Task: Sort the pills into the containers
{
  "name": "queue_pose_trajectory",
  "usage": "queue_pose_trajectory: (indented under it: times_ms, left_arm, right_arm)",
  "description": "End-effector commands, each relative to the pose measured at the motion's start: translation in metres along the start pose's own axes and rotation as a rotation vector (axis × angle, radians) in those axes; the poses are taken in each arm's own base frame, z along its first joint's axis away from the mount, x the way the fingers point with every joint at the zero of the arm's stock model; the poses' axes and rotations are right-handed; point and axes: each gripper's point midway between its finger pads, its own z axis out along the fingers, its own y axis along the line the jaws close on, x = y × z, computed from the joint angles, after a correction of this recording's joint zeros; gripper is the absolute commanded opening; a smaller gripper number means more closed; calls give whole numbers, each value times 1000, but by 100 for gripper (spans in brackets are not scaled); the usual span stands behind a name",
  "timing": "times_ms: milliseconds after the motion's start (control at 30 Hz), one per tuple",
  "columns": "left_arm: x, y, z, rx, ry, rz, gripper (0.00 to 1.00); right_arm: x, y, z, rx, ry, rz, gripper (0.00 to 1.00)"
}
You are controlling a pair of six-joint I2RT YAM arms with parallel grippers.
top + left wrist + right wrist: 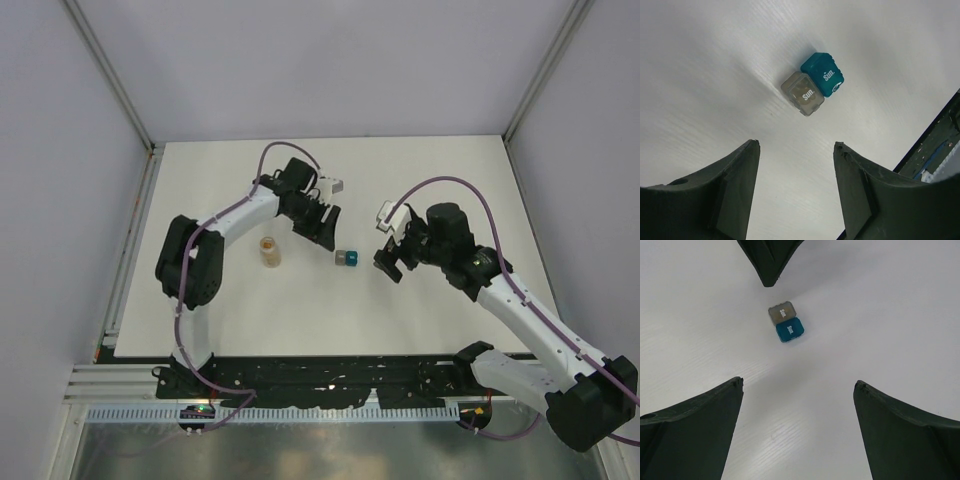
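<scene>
Seen from above, a white table (420, 180) carries two tiny cube-like containers side by side and touching near its middle, the grey box (802, 93) on the left and the teal-blue box (823, 74) on the right, each with a small white "Sun." label on its lid. Both lids appear closed, which suggests the sorting is already done. The left gripper (796, 145) hangs just behind and to the left of the pair with its two dark fingers spread apart and nothing between them. Its wrist camera looks down on the boxes just beyond the fingertips. The right gripper (799, 382) hovers just to the right of the boxes, its fingers also spread wide and holding nothing. In its wrist view the boxes lie on bare table between and beyond the fingertips, with one tip of the left gripper pointing down from the top edge. Though both arms are aimed at the same pair from opposite sides, the likely plan is for both to draw back and leave the closed boxes. A small clear vial (270, 251) with an orange-brown top stands upright a short way left of the boxes, beside the left arm; whether it holds any pills cannot be told
</scene>
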Motion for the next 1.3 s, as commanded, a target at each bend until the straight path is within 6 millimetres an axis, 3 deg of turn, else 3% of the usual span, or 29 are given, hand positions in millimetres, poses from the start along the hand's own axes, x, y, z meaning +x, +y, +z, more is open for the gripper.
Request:
queue_pose_trajectory:
  times_ms: [0,567,633,700,733,1067,1267]
  left_arm:
    - [-24,-7,-33,-45,-119,105,66]
    - [-36,-21,-111,-204,-323,283,78]
    - [-34,-22,-119,-223,-345,294,83]
    - [-33,-25,-130,-242,-378,316,97]
    - [-33,-26,-135,-252,-394,327,100]
    - [-20,-29,-186,-389,-499,395,100]
    - [-5,-29,-227,-510,-612,403,100]
  right_arm:
    - [-14,-14,-4,67,-54,-9,95]
    - [-9,-33,-7,170,-44,23,95]
    - [-12,-40,-10,206,-55,32,95]
    - [-12,-47,-13,241,-58,40,95]
    - [-11,-49,-15,254,-58,44,95]
    - [-11,-68,-28,350,-74,106,95]
    - [-7,-100,-46,540,-52,162,95]
